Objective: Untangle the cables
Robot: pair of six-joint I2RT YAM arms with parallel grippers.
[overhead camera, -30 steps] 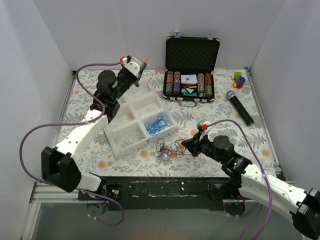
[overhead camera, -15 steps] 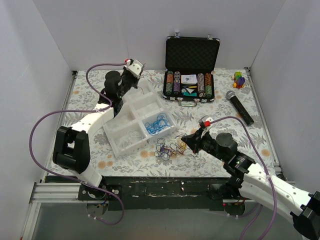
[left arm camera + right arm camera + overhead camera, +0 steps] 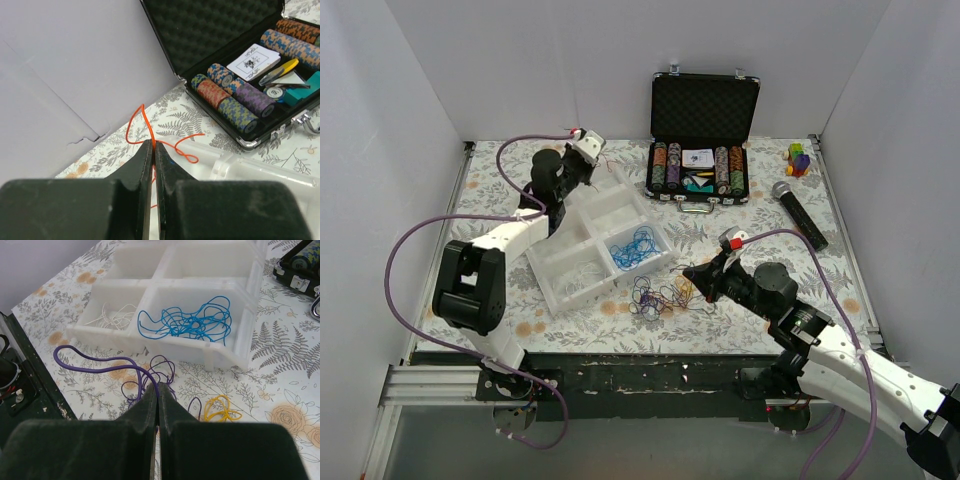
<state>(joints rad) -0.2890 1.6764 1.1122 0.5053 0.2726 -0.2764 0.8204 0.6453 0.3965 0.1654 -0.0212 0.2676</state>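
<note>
My left gripper (image 3: 592,150) is shut on a thin orange cable (image 3: 185,150), which loops above the tray's far corner near the back wall; its tips show in the left wrist view (image 3: 153,144). My right gripper (image 3: 693,282) is shut on a purple cable (image 3: 100,369) at its tips (image 3: 158,388), well above the table. A small tangle of purple and dark cables (image 3: 655,295) lies in front of the tray, with a yellow loop (image 3: 220,410) beside it. A blue cable (image 3: 190,320) lies in one tray compartment and a white cable (image 3: 112,317) in the one beside it.
The white compartment tray (image 3: 560,275) sits at centre left. An open black case of poker chips (image 3: 703,170) stands at the back. A microphone (image 3: 798,213) and a coloured toy (image 3: 799,158) lie at the back right. White walls enclose three sides.
My left arm has moved lower, with the gripper still shut on the orange cable near the back wall. My right gripper has shifted slightly, still holding the purple cable.
</note>
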